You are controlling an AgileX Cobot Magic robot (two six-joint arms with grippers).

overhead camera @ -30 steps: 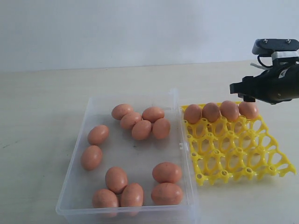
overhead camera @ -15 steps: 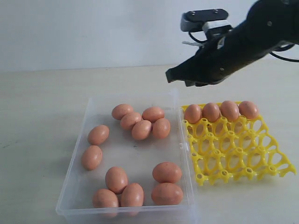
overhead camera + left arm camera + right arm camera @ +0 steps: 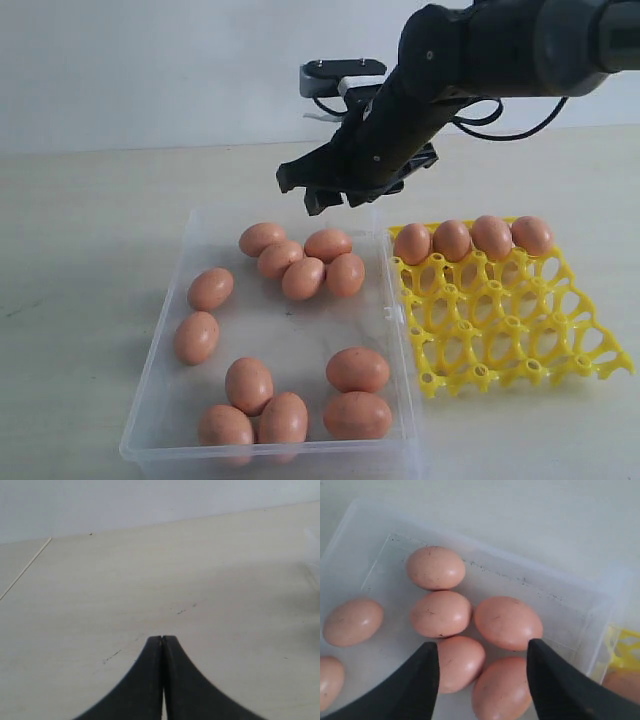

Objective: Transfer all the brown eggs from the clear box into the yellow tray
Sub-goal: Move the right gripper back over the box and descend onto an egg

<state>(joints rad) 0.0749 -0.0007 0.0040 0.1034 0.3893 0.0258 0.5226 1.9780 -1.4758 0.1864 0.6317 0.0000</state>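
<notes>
Right wrist view: right pincer [image 3: 481,652] is hovering wide above clustered brown eggs [image 3: 508,623], lining up a pick.
Left pincer [image 3: 162,642]: sitting closed, idle.

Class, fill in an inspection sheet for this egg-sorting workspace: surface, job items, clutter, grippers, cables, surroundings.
Surface: pale table, faint marks.
Job's things: twelve brown eggs in the clear box; four more fill one edge row of the yellow tray.
Clutter: nothing seen.
Grippers: right gripper open, above the box's five-egg cluster; left gripper shut, over bare table.
Cables: one black cable, hanging clear of the eggs.
Surroundings: plain pale wall.
</notes>
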